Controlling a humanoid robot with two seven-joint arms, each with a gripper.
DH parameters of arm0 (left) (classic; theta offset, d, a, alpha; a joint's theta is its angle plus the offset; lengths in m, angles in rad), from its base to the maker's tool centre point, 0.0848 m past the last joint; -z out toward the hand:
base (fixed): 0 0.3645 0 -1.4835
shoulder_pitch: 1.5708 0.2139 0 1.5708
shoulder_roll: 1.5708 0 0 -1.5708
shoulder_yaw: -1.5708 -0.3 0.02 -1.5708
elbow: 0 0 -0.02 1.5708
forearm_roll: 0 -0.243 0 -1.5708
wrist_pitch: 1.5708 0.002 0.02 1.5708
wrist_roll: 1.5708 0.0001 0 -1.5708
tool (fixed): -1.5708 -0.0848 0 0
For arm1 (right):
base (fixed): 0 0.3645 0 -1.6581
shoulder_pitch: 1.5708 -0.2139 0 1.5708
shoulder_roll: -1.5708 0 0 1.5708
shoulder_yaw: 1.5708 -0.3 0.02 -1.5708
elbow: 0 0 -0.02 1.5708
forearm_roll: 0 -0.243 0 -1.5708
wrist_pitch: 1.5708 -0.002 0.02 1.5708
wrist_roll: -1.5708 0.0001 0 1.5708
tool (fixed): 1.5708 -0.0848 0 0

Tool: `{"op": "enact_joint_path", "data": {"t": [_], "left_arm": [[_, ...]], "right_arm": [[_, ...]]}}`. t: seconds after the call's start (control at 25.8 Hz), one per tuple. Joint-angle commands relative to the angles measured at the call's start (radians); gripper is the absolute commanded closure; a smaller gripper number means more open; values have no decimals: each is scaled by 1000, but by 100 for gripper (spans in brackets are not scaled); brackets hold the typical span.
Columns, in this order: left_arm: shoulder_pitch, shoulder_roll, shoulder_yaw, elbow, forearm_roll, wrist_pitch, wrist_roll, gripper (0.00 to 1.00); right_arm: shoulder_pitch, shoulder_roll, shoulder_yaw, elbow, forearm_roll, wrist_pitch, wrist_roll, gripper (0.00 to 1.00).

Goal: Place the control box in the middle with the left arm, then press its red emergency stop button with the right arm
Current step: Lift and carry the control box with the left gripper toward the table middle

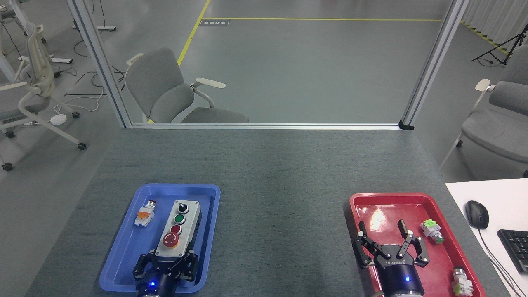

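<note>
In the head view, the oblong light-grey control box [178, 229] with its black base lay lengthwise inside the blue plastic tray [123, 264], its row of controls running from a black knob at the far end to the large red mushroom-shaped emergency stop button [171, 239] at the near end. To the left of the box, in the same tray, lay a small white-and-orange push-button part [144, 214]. The left arm's black gripper [166, 268] sat at the near end of the box, its linked fingers drawn in around that end and apparently clamped on it. Well to the right of the box, past the bare dark grey felt tabletop [280, 198] that is the middle, the right arm's black gripper [386, 243] hovered over the red plastic tray [453, 231] with its jaws spread wide and nothing between them.

The box was not yet in the middle. My judgement is that the hold covered only one short end, so the long far end could sag or twist on lifting and catch the tray's raised rim. A slipped grip might also bump the stop button early.
</note>
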Motion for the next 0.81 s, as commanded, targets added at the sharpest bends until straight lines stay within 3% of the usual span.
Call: {"op": "enact_joint_path", "data": {"t": [0.0,0.08,0.16,0.23,0.39,0.78], "left_arm": [[-3,7,0,4,-1,-18,-9,40],[-3,12,0,4,-1,-39,-12,57],[-3,14,0,2,5,-71,-14,83],[-1,15,3,-4,8,-102,-12,100],[-6,17,9,-22,10,-122,-12,100],[19,49,12,-214,73,-148,-15,100]], "right_arm": [[2,5,-5,0,4,-3,0,2],[1,6,-5,0,4,-3,0,2],[1,14,-3,0,7,-3,0,1],[1,15,-3,0,24,-4,0,2],[1,25,0,-2,35,0,0,2],[1,12,-3,-2,32,-4,-1,2]]}}
